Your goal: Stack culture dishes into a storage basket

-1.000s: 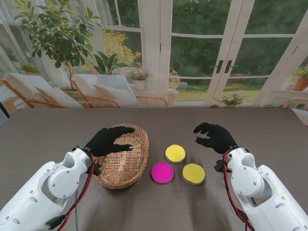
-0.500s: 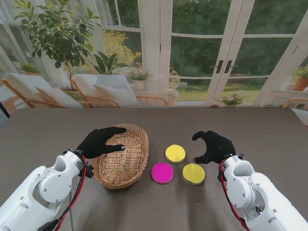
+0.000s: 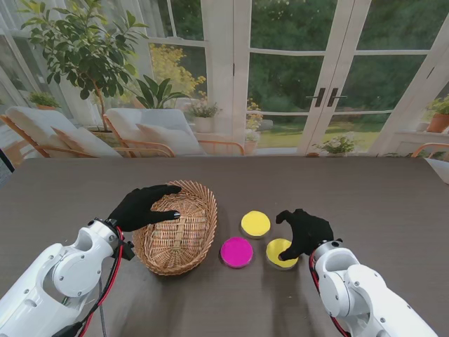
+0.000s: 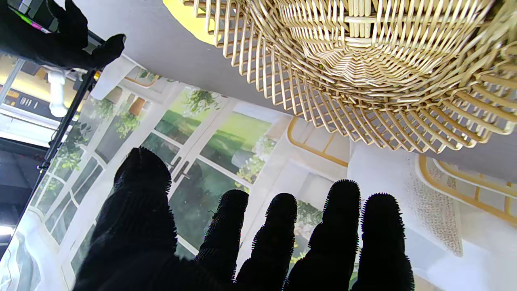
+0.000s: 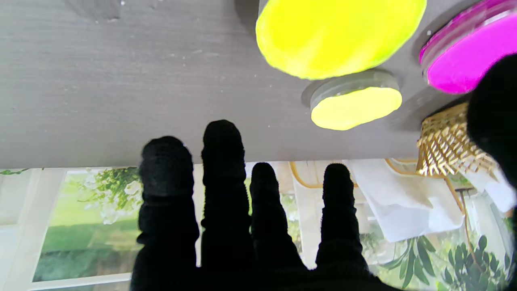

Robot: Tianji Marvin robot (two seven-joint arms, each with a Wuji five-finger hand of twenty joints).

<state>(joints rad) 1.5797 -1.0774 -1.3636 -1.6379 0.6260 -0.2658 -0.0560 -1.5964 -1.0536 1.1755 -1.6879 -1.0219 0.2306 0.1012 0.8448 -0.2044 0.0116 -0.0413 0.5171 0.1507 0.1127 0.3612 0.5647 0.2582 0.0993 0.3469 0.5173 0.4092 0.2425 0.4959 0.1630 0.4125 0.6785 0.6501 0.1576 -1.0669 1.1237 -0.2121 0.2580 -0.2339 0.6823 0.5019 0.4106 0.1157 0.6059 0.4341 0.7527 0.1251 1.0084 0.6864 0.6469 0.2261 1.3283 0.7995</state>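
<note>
wicker fills the upper right of the left wrist view, where the storage basket (image 4: 363, 68) is cut off by the frame and only part of its woven floor and flared rim shows. in the stand's view the basket (image 3: 175, 228) sits whole on the grey table (image 3: 365, 182), and nothing can be made out inside it. the left hand (image 3: 142, 206) hovers over the basket's left rim with its black fingers (image 4: 341, 226) spread and holding nothing.

right of the basket lie three culture dishes. the magenta dish (image 3: 236, 252) is just beside the basket's right wall, apart from it. the farther yellow dish (image 3: 255, 223) lies beyond the magenta one, further from me. the nearer yellow dish (image 3: 279, 251) is right of the magenta dish, and its right half is hidden under the right hand (image 3: 304, 232). that hand is curled above the dish with thumb and fingers apart; whether any fingertip touches the dish i cannot tell. in the right wrist view its fingers (image 5: 224, 169) are straight and unclenched, gripping nothing.

beyond the basket and to the far right of the dishes the table lies bare up to its far edge.
</note>
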